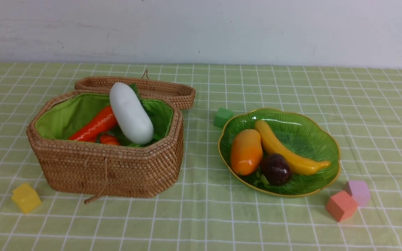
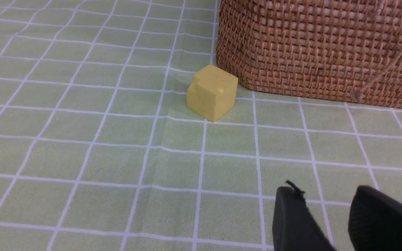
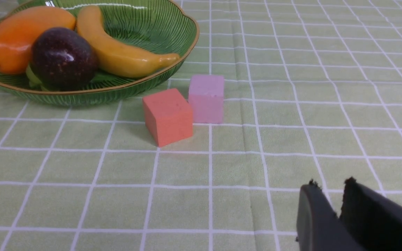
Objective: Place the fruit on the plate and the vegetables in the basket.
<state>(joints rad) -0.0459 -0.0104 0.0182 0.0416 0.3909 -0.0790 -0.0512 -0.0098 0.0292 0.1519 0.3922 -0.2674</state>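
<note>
Empty, parted end effector (image 3: 330,186) — banana (image 1: 288,151) glossy yellow.

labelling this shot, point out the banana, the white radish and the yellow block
Banana (image 1: 280,149), front view, middle of its body
White radish (image 1: 130,113), front view, its white side
Yellow block (image 2: 210,92), left wrist view, its side

Open cloth lies between basket (image 1: 110,170) and plate (image 1: 312,139); green cube (image 1: 223,117) intrudes behind.
</note>
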